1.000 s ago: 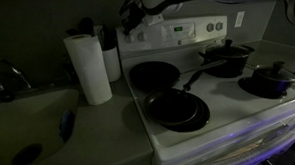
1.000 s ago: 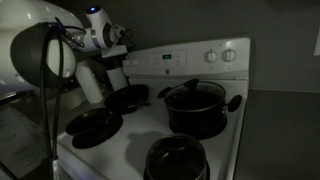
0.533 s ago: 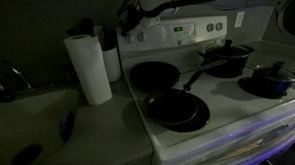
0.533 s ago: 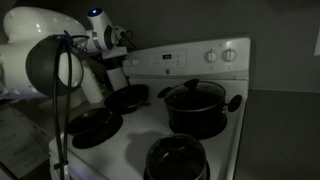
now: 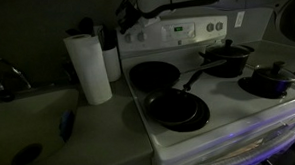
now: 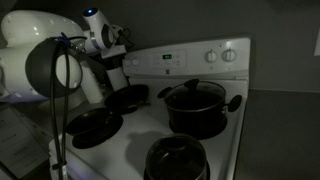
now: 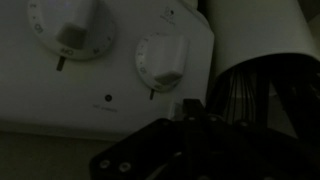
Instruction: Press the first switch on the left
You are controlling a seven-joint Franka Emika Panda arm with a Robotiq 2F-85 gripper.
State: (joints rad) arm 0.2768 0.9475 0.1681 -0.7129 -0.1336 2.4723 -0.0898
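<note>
The first switch (image 7: 160, 60) is a small round pale knob, the last one before the end of the white stove back panel (image 7: 110, 110). A bigger-looking knob (image 7: 65, 25) sits beside it. In the wrist view my gripper (image 7: 190, 106) shows as one dark post just below and beside the first switch, fingers together, holding nothing, apart from the knob. In both exterior views the gripper (image 5: 131, 26) (image 6: 124, 47) hangs at the left end of the panel (image 5: 175, 33) (image 6: 180, 58). The knob itself can be made out there.
A paper towel roll (image 5: 88, 68) and a white canister (image 5: 112, 62) stand just left of the stove. Two frying pans (image 5: 152, 74) (image 5: 177, 109) and two lidded pots (image 5: 226, 57) (image 5: 268, 80) cover the burners. A sink (image 5: 29, 123) lies far left. A wall plate (image 5: 241, 19) is right of the panel.
The arm's elbow has swung a little to the left in one exterior view. The gripper has stayed at the panel's left end with only a slight shift.
</note>
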